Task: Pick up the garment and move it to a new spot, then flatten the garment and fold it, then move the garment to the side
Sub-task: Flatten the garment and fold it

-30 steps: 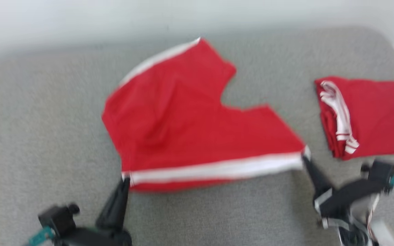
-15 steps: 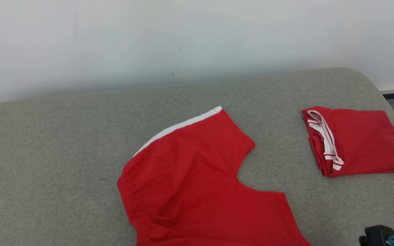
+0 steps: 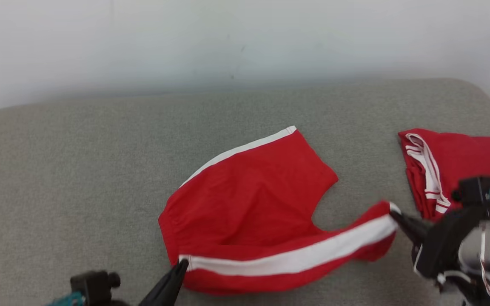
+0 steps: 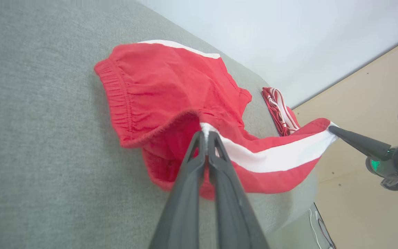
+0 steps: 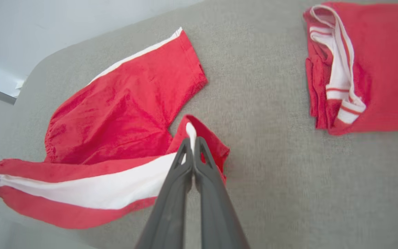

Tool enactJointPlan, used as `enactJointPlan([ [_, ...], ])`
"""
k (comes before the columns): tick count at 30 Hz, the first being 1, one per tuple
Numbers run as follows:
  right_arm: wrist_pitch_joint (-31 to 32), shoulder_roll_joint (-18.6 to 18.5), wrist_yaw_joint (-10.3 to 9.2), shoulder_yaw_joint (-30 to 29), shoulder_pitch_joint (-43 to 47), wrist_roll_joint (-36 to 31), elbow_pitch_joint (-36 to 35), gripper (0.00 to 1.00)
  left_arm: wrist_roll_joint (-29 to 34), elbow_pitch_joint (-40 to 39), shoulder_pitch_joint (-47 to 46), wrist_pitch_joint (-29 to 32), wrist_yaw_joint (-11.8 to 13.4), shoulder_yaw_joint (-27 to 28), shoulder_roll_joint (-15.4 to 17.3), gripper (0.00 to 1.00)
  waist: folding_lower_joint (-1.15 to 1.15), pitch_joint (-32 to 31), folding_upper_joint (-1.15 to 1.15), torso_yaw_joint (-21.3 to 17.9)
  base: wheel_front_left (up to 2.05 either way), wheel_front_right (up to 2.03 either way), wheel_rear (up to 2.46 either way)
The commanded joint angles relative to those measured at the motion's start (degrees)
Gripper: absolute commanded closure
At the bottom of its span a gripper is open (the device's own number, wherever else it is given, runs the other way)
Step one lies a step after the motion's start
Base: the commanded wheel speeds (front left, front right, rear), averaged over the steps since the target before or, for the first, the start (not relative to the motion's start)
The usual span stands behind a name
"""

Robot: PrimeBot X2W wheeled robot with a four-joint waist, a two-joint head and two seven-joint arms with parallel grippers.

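Status: fold step, by my read. Flattening looks about done. Shorts [image 3: 249, 199] lie spread on the grey cushion [image 3: 79, 170], to the robot's left of the folded red pile [image 3: 462, 165] and clear of it.

Left gripper [image 3: 182, 264] is pinched tight on the waistband end of the near white stripe [image 3: 296, 255], the corner farthest from the pile. Right gripper [image 3: 394, 212] is clamped on the hem end of the same stripe, the corner nearest the pile, just short of the pile's near edge. Both wrist views show the fingers pressed together with white trim caught at the tips.

The stripe edge is raised off the cushion and runs between the two grips with a shallow sag. The rest of the fabric, including the far leg [image 3: 279, 165], lies flat on the cushion.

Next move, as I see it: carry both grips away from the robot, level with each other, and lay the lifted leg over the far leg so stripe lands on stripe. It needs equal travel on both sides or the fold goes skewed. Don't let the right grip drift toward the pile — the hem corner is near enough to snag or drag it. Release only once the edge is down and lined up.
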Motion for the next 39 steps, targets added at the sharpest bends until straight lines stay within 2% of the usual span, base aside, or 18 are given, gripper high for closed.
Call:
enactJointPlan([
  [1, -0.91, -1.07, -0.16, 0.78, -3.63, -0.62, 2.01, 1.0, -0.31, 0.46, -2.53, 0.8, 0.18, -0.17, -0.48, 1.0, -0.01, 2.26, 0.0, 1.87, 0.0, 0.0, 0.0],
  [8, -6.47, -3.67, -0.16, 5.1, -19.82, -2.34, 15.63, 1.0, 0.7, 5.56, -13.24, 0.61, 2.59, 0.51, -4.86, 1.0, -0.01, 7.93, 0.0, 5.31, 0.0, 0.0, 0.0],
  [12, -11.54, -4.73, -0.16, 6.7, -27.28, -4.16, 23.81, 1.0, 2.44, 9.29, -18.49, -2.28, 4.19, 1.41, -7.77, 1.0, -0.01, 11.12, 0.0, 7.13, 0.0, 0.0, 0.0],
  [13, -11.54, -4.73, -0.16, 6.7, -27.28, -4.16, 23.81, 1.0, 2.44, 9.29, -18.49, -2.28, 4.19, 1.41, -7.77, 1.0, -0.01, 11.12, 0.0, 7.13, 0.0, 0.0, 0.0],
  [20, -19.85, -5.38, -0.16, 9.38, -37.19, -5.73, 35.36, 1.0, 4.31, 16.04, -25.21, -5.4, 5.51, 1.61, -10.7, 1.0, -0.01, 15.18, 0.0, 9.32, 0.0, 0.0, 0.0],
  [32, -32.41, -4.18, -0.16, 12.33, -47.97, -8.01, 50.33, 1.0, 6.23, 23.66, -31.88, -10.04, 6.19, 1.12, -13.72, 1.0, -0.01, 18.52, 0.0, 10.96, 0.0, 0.0, 0.0],
  [33, -33.09, -4.06, -0.16, 12.59, -48.48, -8.04, 51.34, 1.0, 6.22, 24.06, -32.09, -10.17, 6.06, 1.02, -13.85, 0.89, -0.01, 18.6, 0.0, 11.03, 0.0, 0.0, 0.0],
  [34, -34.01, -3.95, -0.16, 12.69, -49.14, -7.96, 52.27, 0.95, 6.29, 24.39, -32.46, -10.58, 5.77, 0.88, -13.96, 0.3, -0.01, 18.67, 0.0, 11.1, 0.0, 0.0, 0.0],
  [35, -34.66, -3.92, -0.16, 12.89, -49.67, -7.85, 53.18, 0.57, 6.27, 24.63, -32.81, -11.06, 5.68, 0.94, -14.11, 0.0, -0.01, 18.71, 0.0, 11.17, 0.0, 0.0, 0.0],
  [36, -35.14, -3.86, -0.16, 13.1, -50.1, -7.66, 54.21, 0.0, 6.41, 24.93, -33.04, -11.47, 5.53, 0.87, -14.2, 0.0, -0.01, 18.69, 0.0, 11.2, 0.0, 0.0, 0.0],
  [39, -37.43, -3.41, -0.16, 13.22, -51.08, -6.9, 56.65, 0.0, 6.99, 25.82, -33.33, -12.86, 4.75, 0.58, -14.3, 0.0, -0.01, 18.03, 0.0, 11.15, 0.0, 0.0, 0.0],
])
